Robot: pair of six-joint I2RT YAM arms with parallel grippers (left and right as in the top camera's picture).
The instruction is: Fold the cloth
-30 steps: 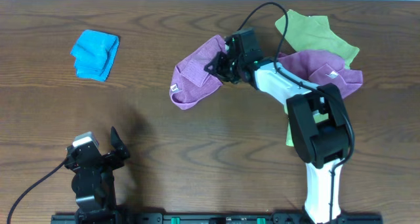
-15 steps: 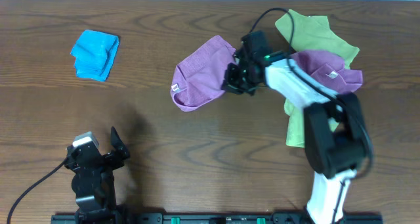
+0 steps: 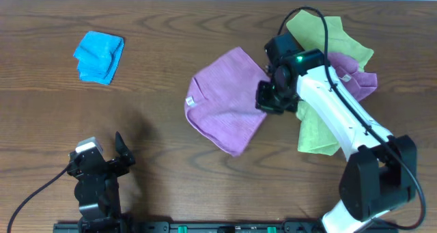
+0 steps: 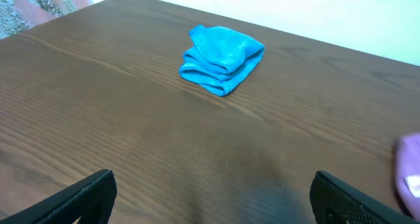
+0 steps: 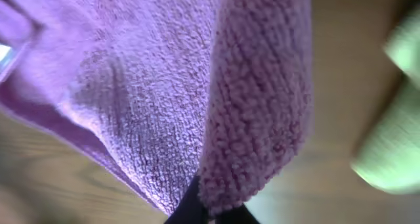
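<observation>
A purple cloth [image 3: 222, 106] lies partly spread at the table's middle, its right edge lifted. My right gripper [image 3: 268, 96] is shut on that edge; in the right wrist view the purple cloth [image 5: 197, 86] fills the left and middle of the frame and hangs from the closed fingertips [image 5: 209, 214]. My left gripper [image 3: 102, 166] is open and empty near the front left edge; its two fingers show at the bottom corners of the left wrist view [image 4: 210, 198]. A purple sliver [image 4: 410, 161] of the cloth shows at that view's right edge.
A folded blue cloth [image 3: 100, 55] lies at the back left, also in the left wrist view [image 4: 220, 58]. A pile with a green cloth [image 3: 321, 28] and another purple cloth [image 3: 358, 79] sits at the back right. More green cloth [image 3: 315, 134] lies under the right arm.
My right gripper has pulled the purple cloth's edge to the right and toward the front, spreading the cloth out wider on the table. The left arm has not moved.
</observation>
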